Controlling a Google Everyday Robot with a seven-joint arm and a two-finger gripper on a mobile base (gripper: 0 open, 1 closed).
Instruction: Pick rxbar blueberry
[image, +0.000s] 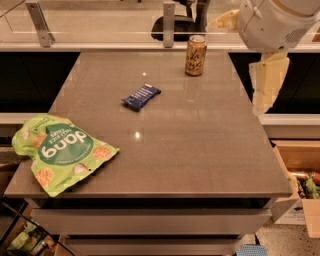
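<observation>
The rxbar blueberry (141, 96), a small flat bar in a dark navy wrapper with white lettering, lies flat and slightly diagonal on the grey table (165, 150), left of centre toward the back. My gripper (235, 68) hangs in the air at the upper right, over the table's right back corner. It is open and empty, with one cream finger (267, 82) pointing down and the other (225, 20) pointing left. The gripper is well to the right of the bar and above it, apart from it.
An orange-gold drink can (195, 55) stands upright at the back of the table, close to the left of the gripper. A large green snack bag (61, 151) lies on the front left corner. A glass rail (100, 35) runs behind the table. A cardboard box (300, 175) sits on the floor at right.
</observation>
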